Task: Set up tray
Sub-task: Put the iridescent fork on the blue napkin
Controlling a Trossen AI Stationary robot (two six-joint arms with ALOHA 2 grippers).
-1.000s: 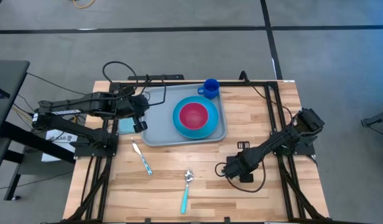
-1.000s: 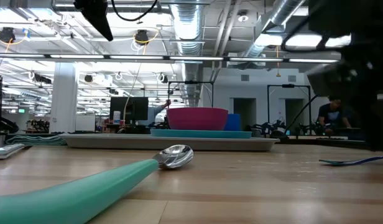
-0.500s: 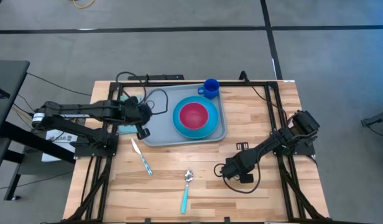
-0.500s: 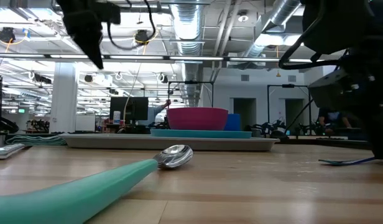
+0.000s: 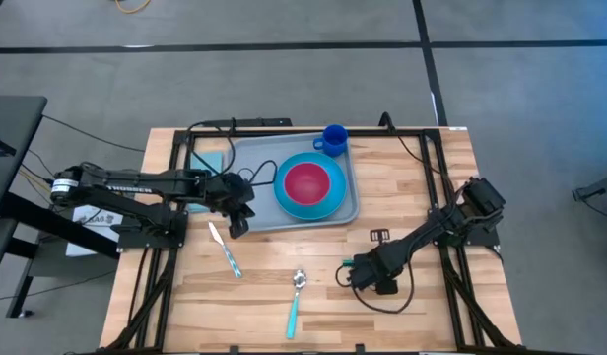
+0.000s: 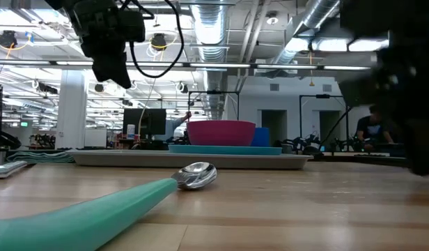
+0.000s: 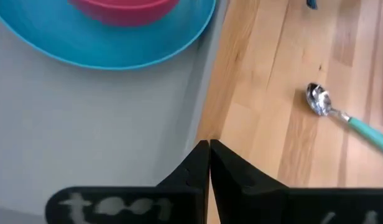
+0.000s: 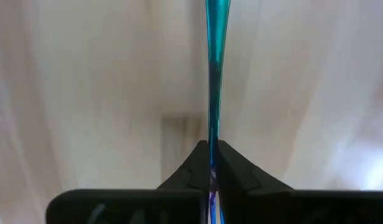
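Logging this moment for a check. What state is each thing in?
tray: flat on table, holds plate
plate: on tray, bowl in it
bowl: upright on plate
cup: upright at tray's far edge
spoon: lying on table
knife: lying on table
left gripper: shut, empty, over tray's near rim
right gripper: shut on thin blue handle, low at table

bare wood between spoon (image 5: 297, 296) and knife (image 5: 225, 250), tray (image 5: 246, 212) behind
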